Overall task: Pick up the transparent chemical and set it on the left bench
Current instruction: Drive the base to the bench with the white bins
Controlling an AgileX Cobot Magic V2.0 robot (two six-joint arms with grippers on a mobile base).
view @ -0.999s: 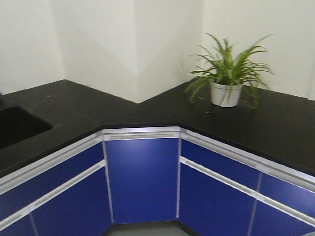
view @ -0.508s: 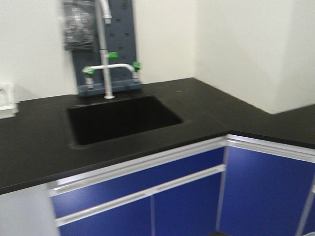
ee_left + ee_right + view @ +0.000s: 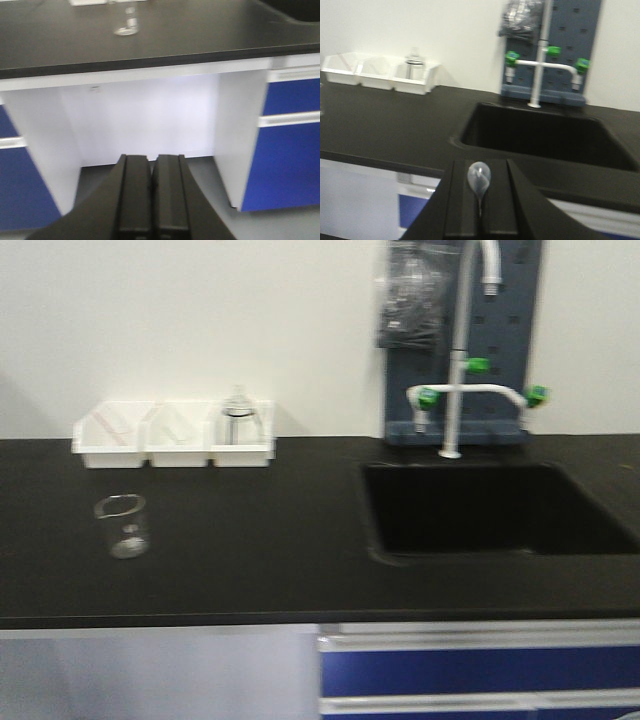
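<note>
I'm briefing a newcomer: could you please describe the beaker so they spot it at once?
From the sink, look left along the black bench to the white trays by the wall. The clear beaker stands alone on the bench in front of them; the other glass vessel sits inside the rightmost tray.

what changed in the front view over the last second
The view swung left along the counter: the plant corner left the frame, the sink and tap slid to the right side, and the white trays and glass beaker came into sight. Nothing was visibly taken hold of or let go. Sink and tap kept their places on the counter.
</note>
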